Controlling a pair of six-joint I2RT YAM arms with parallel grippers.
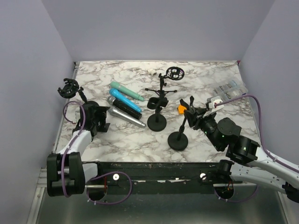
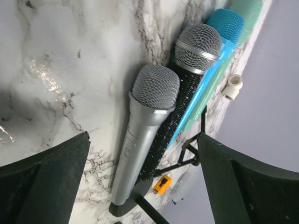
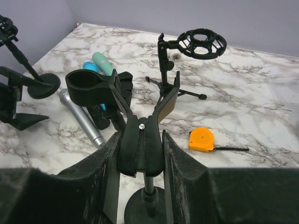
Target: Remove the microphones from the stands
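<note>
Four microphones lie side by side on the marble table: silver [image 1: 127, 117], black [image 1: 124, 108], blue [image 1: 125, 100] and teal [image 1: 126, 91]. None sits in a stand. In the left wrist view the silver one [image 2: 145, 121] lies between my fingers, with the black one [image 2: 191, 79] beside it. My left gripper [image 1: 103, 122] is open just left of the silver head. My right gripper [image 1: 194, 113] is shut on the clip [image 3: 140, 144] of a round-base stand [image 1: 178, 140]. Its fingers [image 3: 184, 172] press the clip's sides.
A second round-base stand [image 1: 156, 122] stands by the microphones' tails. A tripod stand with a shock mount [image 1: 174, 72] is at the back, another shock-mount stand [image 1: 70, 87] at far left. An orange tape measure [image 1: 181, 108] and a clear package [image 1: 229, 88] lie to the right.
</note>
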